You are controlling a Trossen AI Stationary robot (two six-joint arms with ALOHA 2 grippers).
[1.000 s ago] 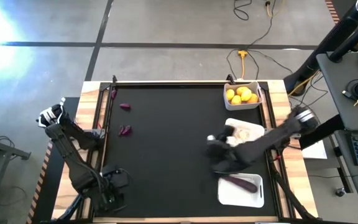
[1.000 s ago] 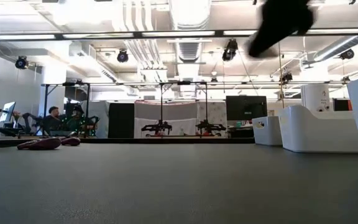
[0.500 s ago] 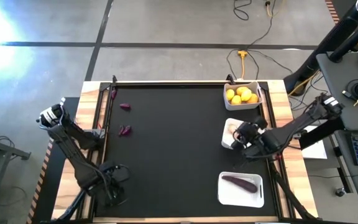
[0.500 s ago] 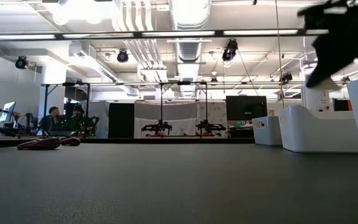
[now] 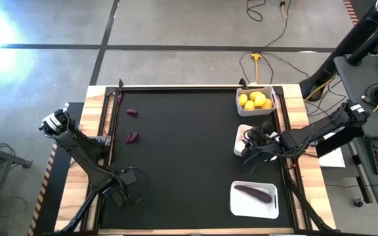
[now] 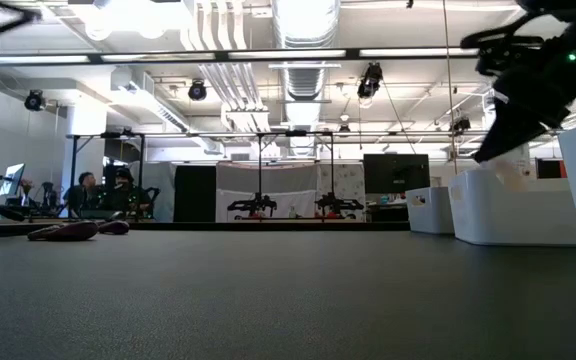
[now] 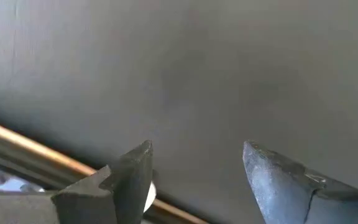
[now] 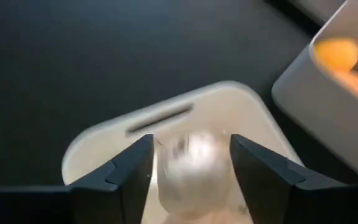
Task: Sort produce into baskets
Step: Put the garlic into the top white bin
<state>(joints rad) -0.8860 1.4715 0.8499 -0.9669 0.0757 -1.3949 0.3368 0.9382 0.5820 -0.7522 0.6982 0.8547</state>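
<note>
A whitish garlic bulb [image 8: 194, 163] sits between the right gripper's [image 8: 190, 163] parted jaws, above the middle basket [image 8: 241, 106].

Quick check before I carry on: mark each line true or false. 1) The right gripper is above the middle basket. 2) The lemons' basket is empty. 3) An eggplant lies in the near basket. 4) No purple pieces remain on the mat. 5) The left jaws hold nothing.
1) True: the right gripper hangs over the middle basket, a whitish bulb between its jaws.
2) False: the far basket holds several lemons.
3) True: an eggplant lies in the near basket.
4) False: purple pieces lie on the mat's left side.
5) True: the left gripper is open over bare mat.
</note>
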